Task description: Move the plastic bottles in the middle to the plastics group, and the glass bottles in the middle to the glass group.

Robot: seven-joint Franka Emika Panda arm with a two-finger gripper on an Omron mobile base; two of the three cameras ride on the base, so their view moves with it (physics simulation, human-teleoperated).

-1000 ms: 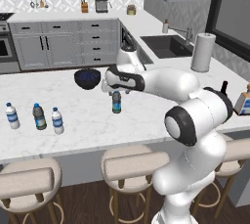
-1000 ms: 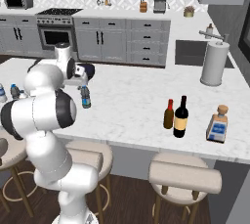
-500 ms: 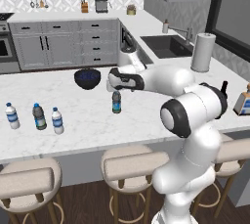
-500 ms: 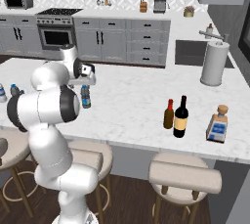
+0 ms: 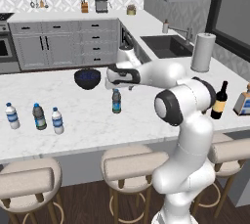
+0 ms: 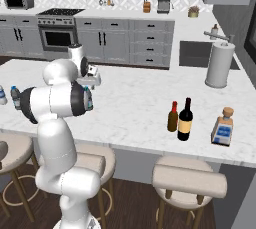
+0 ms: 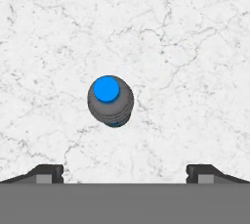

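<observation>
A dark blue-grey plastic bottle [image 5: 116,100] with a blue cap stands alone on the middle of the marble counter [image 5: 146,120]. My gripper [image 5: 114,78] hovers above and a little behind it, open and empty. The hand view looks down on the bottle's cap [image 7: 106,89], with the fingertips [image 7: 47,173] spread wide to either side of it. In the right base view the same bottle [image 6: 89,99] peeks out beside my arm. Three small water bottles [image 5: 39,116] form the plastics group at the left. The dark wine bottle [image 6: 185,119] stands next to the brown red-capped bottle [image 6: 173,117] and the squat pale bottle [image 6: 223,126].
A dark bowl [image 5: 88,78] sits just behind and left of the middle bottle. A white paper-towel roll [image 5: 202,52] and the sink [image 5: 166,46] are at the back right. Stools [image 5: 132,164] line the counter's near edge.
The hand has slid a little to the right and now sits above and a little behind the middle bottle; the elbow swung left. The jaws stayed open, and no bottle has moved.
</observation>
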